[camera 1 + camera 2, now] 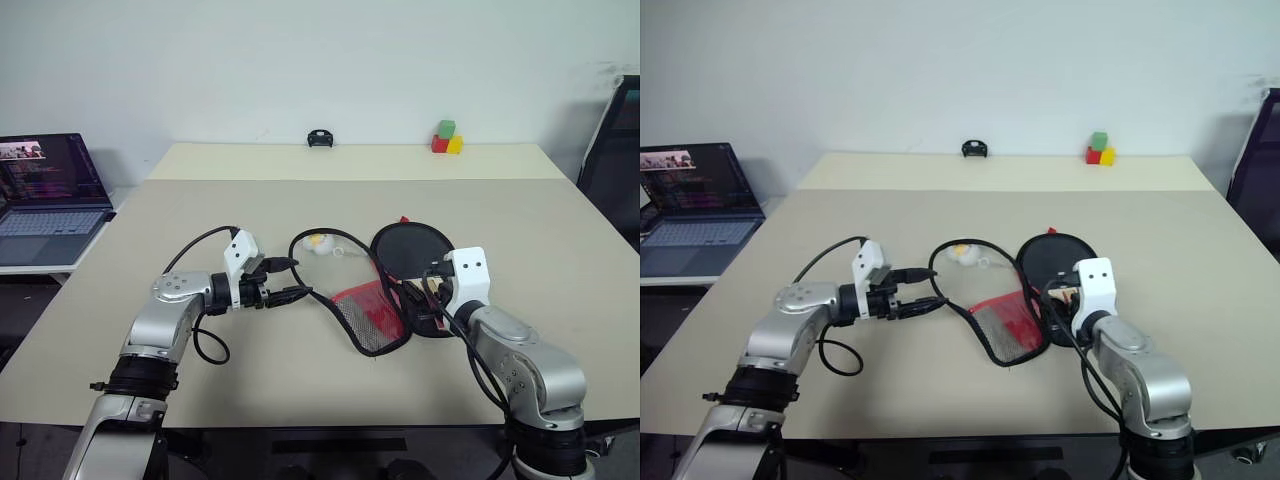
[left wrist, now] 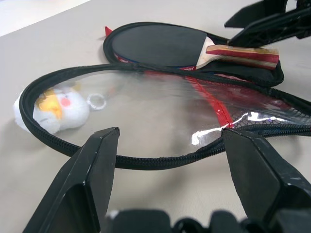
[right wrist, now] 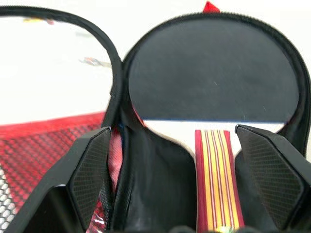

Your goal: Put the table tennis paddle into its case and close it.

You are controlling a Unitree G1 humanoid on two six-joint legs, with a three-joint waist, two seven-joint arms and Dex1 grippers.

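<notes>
The case [image 1: 372,312] lies unzipped on the table, its red mesh and clear flap folded out to the left. The table tennis paddle [image 1: 410,248] rests in the case's right half, black face up, striped handle [image 3: 214,174] toward my right gripper. My right gripper [image 3: 172,133] is open, one finger on each side of the handle and clear of it. My left gripper [image 1: 298,279] is open at the flap's black zipper rim [image 2: 146,162], which runs just beyond its fingertips. A small white plush charm [image 1: 318,243] lies beside the rim.
A laptop [image 1: 50,195] stands open on a side table at the left. Coloured blocks [image 1: 446,138] and a small black object [image 1: 320,138] sit at the table's far edge. A dark chair [image 1: 615,150] is at the right.
</notes>
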